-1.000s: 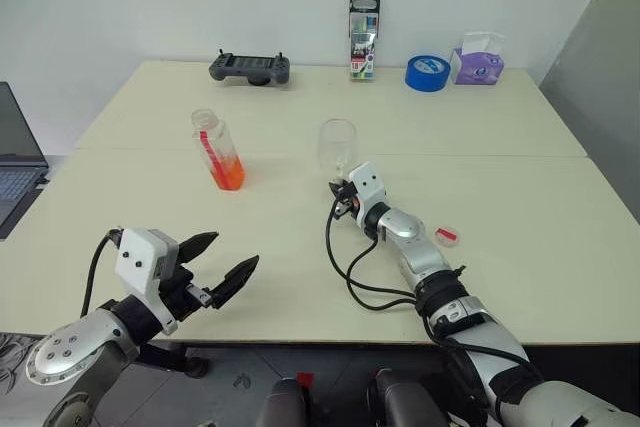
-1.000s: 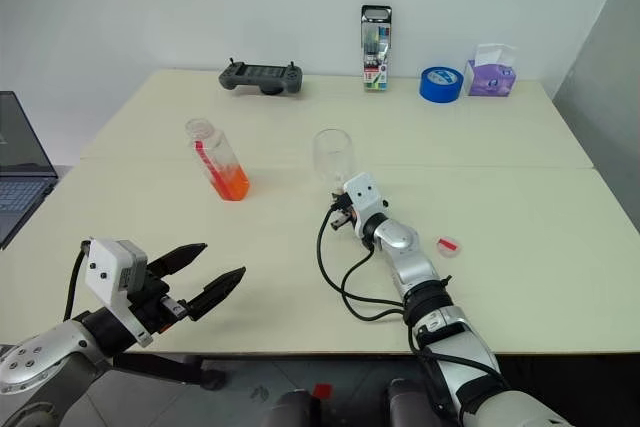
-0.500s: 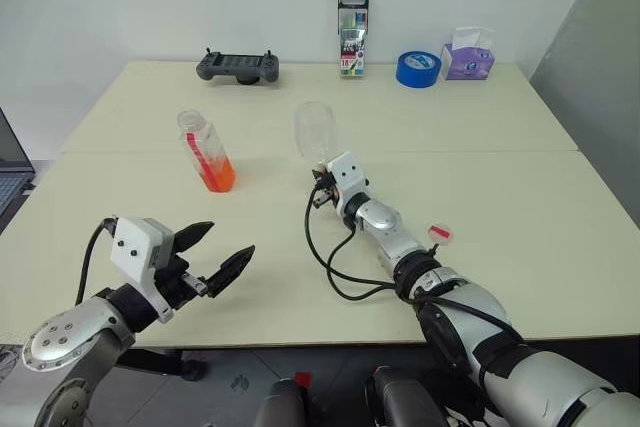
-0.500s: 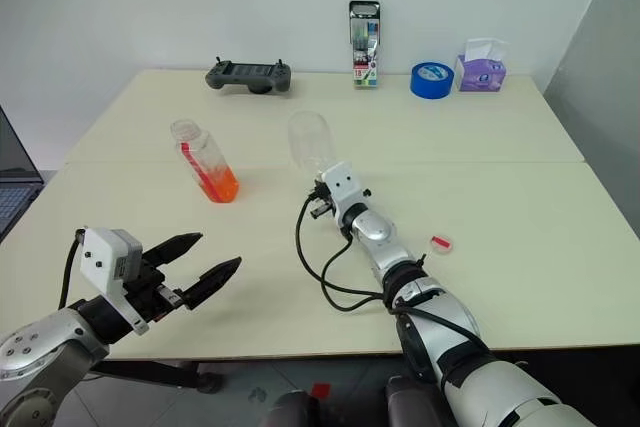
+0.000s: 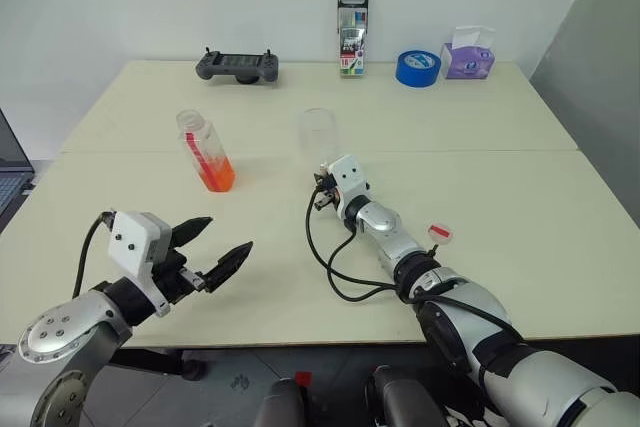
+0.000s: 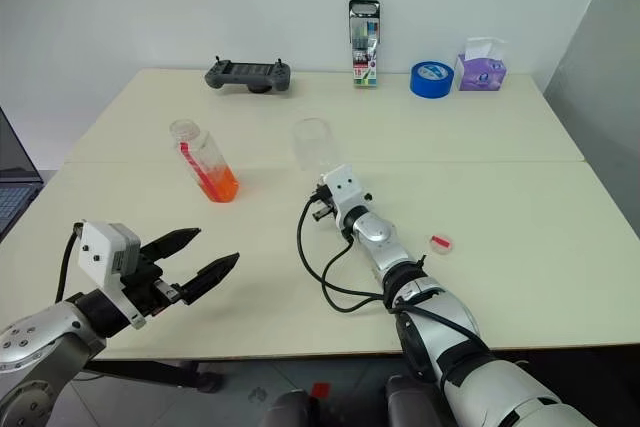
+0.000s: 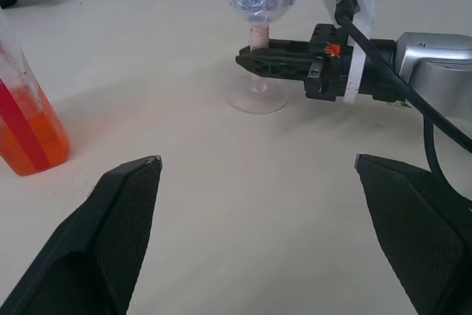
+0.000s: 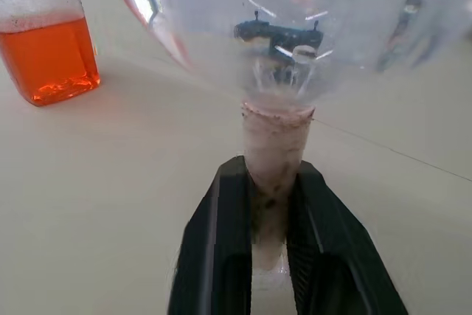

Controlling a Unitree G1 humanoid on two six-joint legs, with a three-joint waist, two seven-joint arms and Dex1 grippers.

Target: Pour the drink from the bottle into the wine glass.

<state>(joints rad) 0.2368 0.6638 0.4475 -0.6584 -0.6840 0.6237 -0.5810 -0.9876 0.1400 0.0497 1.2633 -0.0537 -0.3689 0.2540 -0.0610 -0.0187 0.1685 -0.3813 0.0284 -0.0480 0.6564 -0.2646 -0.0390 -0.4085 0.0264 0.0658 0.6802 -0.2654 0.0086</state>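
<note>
The right gripper [image 8: 267, 215] has its 2 black fingers [image 8: 214, 234] on either side of the wine glass [image 8: 284, 42] stem, pressed close against it. The clear rounded bowl rises above them. Beyond, the bottle [image 8: 48, 35] stands on the cream table [image 8: 110, 197], holding the orange-red drink [image 8: 50, 60].

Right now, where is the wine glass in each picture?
Left eye view: wine glass mid-table, just beyond the right hand.
Right eye view: same, centre.
Left wrist view: top centre, stem between black fingers.
Right wrist view: bowl across the top.
Shared landmark: the bottle of orange drink.
</note>
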